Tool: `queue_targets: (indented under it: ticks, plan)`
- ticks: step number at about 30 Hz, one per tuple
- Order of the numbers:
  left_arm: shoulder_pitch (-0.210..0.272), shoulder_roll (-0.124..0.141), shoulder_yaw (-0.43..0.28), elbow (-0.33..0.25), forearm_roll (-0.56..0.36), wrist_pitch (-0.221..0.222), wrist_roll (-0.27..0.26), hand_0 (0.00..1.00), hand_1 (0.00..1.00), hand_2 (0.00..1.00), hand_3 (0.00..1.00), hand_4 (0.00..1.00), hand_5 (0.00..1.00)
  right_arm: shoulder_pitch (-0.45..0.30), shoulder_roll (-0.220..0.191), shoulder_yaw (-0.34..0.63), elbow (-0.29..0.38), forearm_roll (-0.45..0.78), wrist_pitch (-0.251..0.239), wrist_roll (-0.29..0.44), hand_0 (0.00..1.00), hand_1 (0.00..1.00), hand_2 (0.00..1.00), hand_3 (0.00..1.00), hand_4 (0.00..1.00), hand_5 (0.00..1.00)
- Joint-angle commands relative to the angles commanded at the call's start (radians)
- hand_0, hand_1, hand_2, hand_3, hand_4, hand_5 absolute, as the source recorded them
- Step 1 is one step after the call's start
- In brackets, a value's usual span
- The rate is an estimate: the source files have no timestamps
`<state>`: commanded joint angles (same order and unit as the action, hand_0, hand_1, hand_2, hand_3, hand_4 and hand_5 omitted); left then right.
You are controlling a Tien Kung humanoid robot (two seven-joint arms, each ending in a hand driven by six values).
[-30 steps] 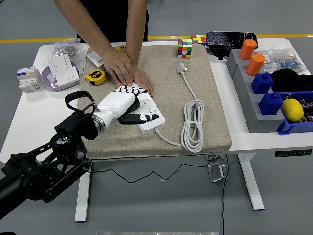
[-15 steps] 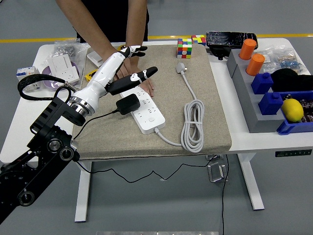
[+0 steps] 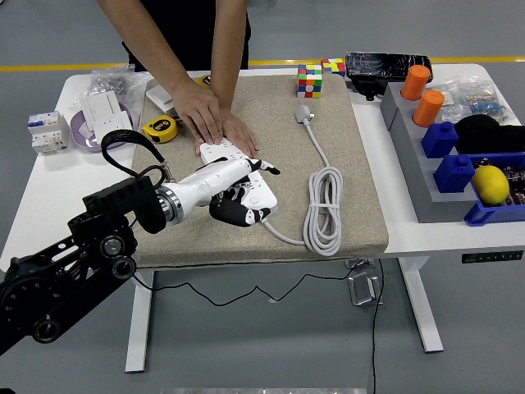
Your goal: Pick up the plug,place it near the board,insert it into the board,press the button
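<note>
A white power strip (image 3: 261,190) lies on the tan mat (image 3: 344,164), its white cord coiled at the right (image 3: 326,209) and ending in a white plug (image 3: 303,112). My left hand (image 3: 238,185) lies low across the strip, white fingers (image 3: 256,167) stretched to the right and the black thumb (image 3: 238,213) down at the strip's near end. It grasps the black plug. The black plug seen earlier in the strip is hidden under the hand. A person's two hands (image 3: 215,119) press down on the strip's far end.
A yellow tape measure (image 3: 159,129), a white socket on a purple plate (image 3: 105,121) and a breaker (image 3: 43,131) are at the left. Cubes (image 3: 310,80) stand at the back; grey bins with orange cylinders (image 3: 426,107), blue blocks and a lemon (image 3: 490,184) fill the right.
My left hand rose off the strip, leaving the black plug standing in it, and has now come back down over the strip. The person's hands stayed on the far end.
</note>
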<state>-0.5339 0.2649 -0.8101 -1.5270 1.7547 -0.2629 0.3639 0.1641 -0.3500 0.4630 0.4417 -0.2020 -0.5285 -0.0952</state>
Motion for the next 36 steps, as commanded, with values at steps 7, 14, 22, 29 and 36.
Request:
queue_targets:
  ticks: [7, 14, 22, 29, 36]
  plan:
    - [-0.046, -0.021, 0.067, 0.102, 0.089, -0.025, 0.012, 0.147, 0.026, 0.151, 0.951, 0.47, 0.131, 0.006, -0.001, -0.003, 0.002, -0.004, 0.0, 0.0, 0.932, 0.896, 0.821, 0.807, 0.998, 0.998]
    - [-0.063, -0.057, 0.084, 0.178, 0.143, -0.013, 0.003, 0.147, 0.026, 0.152, 0.953, 0.469, 0.135, 0.002, -0.003, -0.009, 0.001, -0.002, -0.001, 0.001, 0.932, 0.896, 0.821, 0.807, 0.998, 0.998]
    - [-0.065, -0.068, 0.1, 0.229, 0.161, -0.008, -0.009, 0.147, 0.027, 0.153, 0.944, 0.461, 0.148, 0.0, -0.003, -0.012, 0.001, -0.001, 0.0, 0.001, 0.933, 0.896, 0.821, 0.807, 0.998, 0.998]
    - [-0.064, -0.065, 0.102, 0.256, 0.173, -0.003, -0.016, 0.144, 0.027, 0.153, 0.92, 0.459, 0.147, 0.0, -0.004, -0.011, 0.001, -0.001, 0.0, 0.001, 0.933, 0.896, 0.822, 0.806, 0.998, 0.998]
    - [-0.067, -0.064, 0.109, 0.254, 0.173, -0.01, -0.017, 0.144, 0.029, 0.154, 0.904, 0.459, 0.146, 0.002, -0.004, -0.008, 0.001, -0.002, 0.0, 0.001, 0.933, 0.896, 0.822, 0.806, 0.998, 0.998]
